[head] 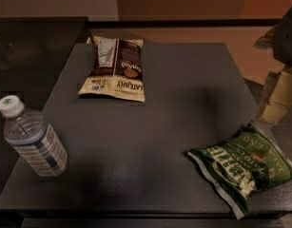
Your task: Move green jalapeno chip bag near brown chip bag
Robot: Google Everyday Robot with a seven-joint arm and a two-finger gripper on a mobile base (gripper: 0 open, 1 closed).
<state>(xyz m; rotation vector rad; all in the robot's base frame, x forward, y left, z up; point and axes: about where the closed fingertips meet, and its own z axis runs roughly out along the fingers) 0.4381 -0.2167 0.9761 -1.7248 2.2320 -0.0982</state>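
Gripper hanging beside the table's right edge, apart from both bags.

The cream-coloured gripper is showing at the picture's right border, under a dark stretch of arm, and whether it is open or closed cannot be told. Closest to it, just on its camera side, the green jalapeno chip bag is lying crinkled on the near right corner of the dark table, its white sealed edge facing the camera and its lettering showing upside down. Farther out from the gripper, across the tabletop, the brown chip bag is lying flat by the far edge, label panel up, well apart from the green bag. Farthest from the gripper, a clear water bottle with a white cap is standing at the table's near left side.
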